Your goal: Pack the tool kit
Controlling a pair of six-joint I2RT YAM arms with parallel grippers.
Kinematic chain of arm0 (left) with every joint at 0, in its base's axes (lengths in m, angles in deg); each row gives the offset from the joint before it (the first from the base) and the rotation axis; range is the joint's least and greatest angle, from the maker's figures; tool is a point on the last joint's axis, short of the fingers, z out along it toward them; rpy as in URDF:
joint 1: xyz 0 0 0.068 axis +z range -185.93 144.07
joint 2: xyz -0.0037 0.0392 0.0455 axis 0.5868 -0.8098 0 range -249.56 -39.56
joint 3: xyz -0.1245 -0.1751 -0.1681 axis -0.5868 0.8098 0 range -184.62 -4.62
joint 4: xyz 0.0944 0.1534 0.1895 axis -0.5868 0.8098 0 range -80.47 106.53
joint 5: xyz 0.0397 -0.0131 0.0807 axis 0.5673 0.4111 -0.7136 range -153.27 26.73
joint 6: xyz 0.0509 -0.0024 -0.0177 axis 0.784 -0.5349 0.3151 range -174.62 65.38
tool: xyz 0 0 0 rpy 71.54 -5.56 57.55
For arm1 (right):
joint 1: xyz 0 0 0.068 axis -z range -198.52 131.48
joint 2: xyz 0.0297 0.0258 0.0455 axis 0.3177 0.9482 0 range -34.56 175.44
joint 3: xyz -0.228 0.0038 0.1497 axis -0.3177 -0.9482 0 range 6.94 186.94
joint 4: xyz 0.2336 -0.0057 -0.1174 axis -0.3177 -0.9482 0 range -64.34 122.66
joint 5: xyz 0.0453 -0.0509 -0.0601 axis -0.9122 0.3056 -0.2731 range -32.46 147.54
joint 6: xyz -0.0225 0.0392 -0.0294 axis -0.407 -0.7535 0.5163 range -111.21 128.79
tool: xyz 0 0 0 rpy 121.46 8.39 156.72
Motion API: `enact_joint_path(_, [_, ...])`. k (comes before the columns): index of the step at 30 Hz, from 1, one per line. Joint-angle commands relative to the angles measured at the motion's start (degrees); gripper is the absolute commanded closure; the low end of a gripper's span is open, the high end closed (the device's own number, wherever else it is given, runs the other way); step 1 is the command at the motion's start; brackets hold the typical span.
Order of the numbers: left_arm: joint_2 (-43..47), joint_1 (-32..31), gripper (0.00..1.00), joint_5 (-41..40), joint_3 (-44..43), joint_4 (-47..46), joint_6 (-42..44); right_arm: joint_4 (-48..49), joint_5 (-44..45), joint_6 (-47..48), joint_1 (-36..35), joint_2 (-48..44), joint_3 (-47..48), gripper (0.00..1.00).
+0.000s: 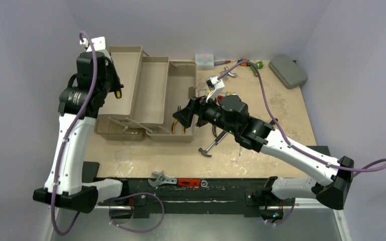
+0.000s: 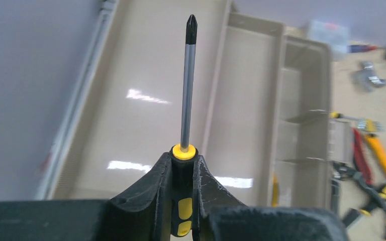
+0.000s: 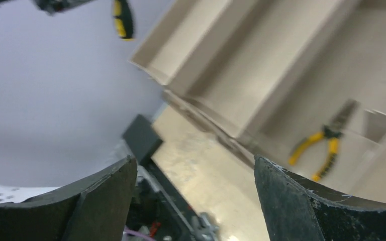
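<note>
The beige toolbox (image 1: 130, 75) stands open at the back left, its trays folded out. My left gripper (image 1: 113, 85) is shut on a black-and-yellow screwdriver (image 2: 186, 90) and holds it over the left tray (image 2: 146, 115), tip pointing away. In the left wrist view the fingers (image 2: 156, 181) clamp the handle. My right gripper (image 1: 183, 118) is open and empty above the toolbox's right near corner. In the right wrist view its jaws stand wide apart (image 3: 196, 165). Yellow-handled pliers (image 3: 317, 145) lie in the box bottom (image 3: 261, 65).
A hammer (image 1: 212, 145) lies on the table by the right arm. A red-handled wrench (image 1: 178, 182) lies at the near edge. A clear plastic box (image 1: 204, 61), loose tools (image 1: 241, 68) and a grey-green case (image 1: 287, 71) sit at the back right.
</note>
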Motion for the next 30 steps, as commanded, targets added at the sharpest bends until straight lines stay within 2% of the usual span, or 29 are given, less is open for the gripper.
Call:
enact_joint_path(1, [-9.45, 3.11, 1.00, -7.87, -3.71, 8.00, 7.81, -18.71, 14.86, 4.63, 0.01, -0.91, 3.28, 0.15])
enact_joint_path(5, [-16.41, 6.49, 1.00, -4.24, -6.30, 9.23, 6.57, -27.22, 24.21, 3.78, 0.07, -3.27, 1.81, 0.12])
enact_joint_path(7, [-17.38, 7.44, 0.98, -2.73, -5.57, 7.62, 6.34, -33.54, 31.86, 0.78, 0.20, -3.71, 1.10, 0.03])
enact_joint_path(10, [-17.11, 7.66, 0.77, -2.31, -4.28, 5.56, 5.59, -43.39, 38.48, -2.75, 1.86, -1.96, 1.01, 0.01])
enact_joint_path(12, [-16.57, 7.64, 0.60, -1.09, -4.02, 4.87, 5.08, -46.46, 40.09, -3.72, 4.14, -1.21, -0.69, 0.01])
enact_joint_path(14, [-16.15, 7.68, 0.46, -0.52, -4.28, 4.96, 4.66, -45.42, 37.10, -2.76, 8.50, -1.75, -3.74, 0.01])
enact_joint_path(17, [-15.12, 7.68, 0.25, 0.71, -5.08, 6.28, 3.30, -38.32, 27.66, 0.21, 17.20, -4.22, -9.43, 0.01])
enact_joint_path(19, [-13.35, 7.68, 0.11, 3.26, -5.04, 6.67, 2.38, -34.96, 24.76, 1.72, 21.10, -5.03, -12.21, 0.03])
enact_joint_path(26, [-0.98, 7.27, 0.09, 24.18, 2.42, -0.30, -1.83, -30.17, 21.01, 3.07, 28.69, 0.21, -13.92, 0.14])
enact_joint_path(30, [5.25, 5.78, 0.11, 33.90, 10.74, -5.28, -6.43, -26.20, 19.16, 2.62, 32.24, 1.36, -16.64, 0.27])
